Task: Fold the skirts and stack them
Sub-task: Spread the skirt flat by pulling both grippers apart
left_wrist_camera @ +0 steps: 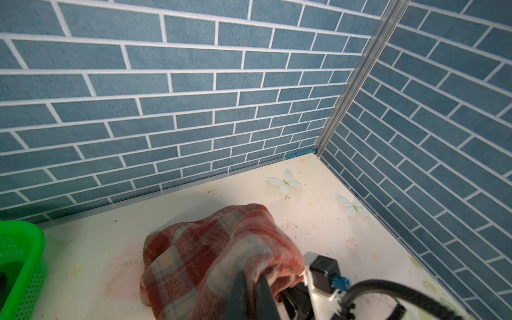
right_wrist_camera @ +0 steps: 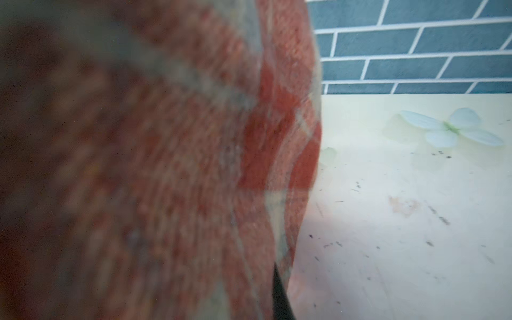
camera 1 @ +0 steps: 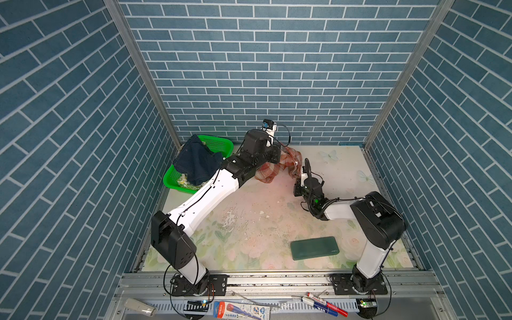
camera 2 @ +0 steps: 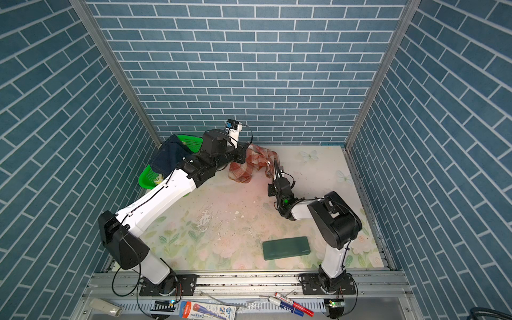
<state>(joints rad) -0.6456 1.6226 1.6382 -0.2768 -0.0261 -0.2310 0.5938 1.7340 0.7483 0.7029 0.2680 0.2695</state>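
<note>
Both top views: plaid skirt point(camera 1: 273, 169) point(camera 2: 248, 166) bunched at the table's point(camera 1: 340, 171) back, right tool point(camera 1: 306, 163) at its right end; denim skirt point(camera 1: 196, 162) draped over basket point(camera 1: 219, 142).
Left wrist: left tool point(left_wrist_camera: 250, 277) pinching plaid skirt.
Right wrist: right tool clamped on it, one finger point(right_wrist_camera: 279, 291) visible.

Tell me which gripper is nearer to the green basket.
Left. The left gripper, shut on the plaid skirt, sits just right of the green basket in both top views. The right gripper pinches the skirt's far edge, farther from the basket.
</note>
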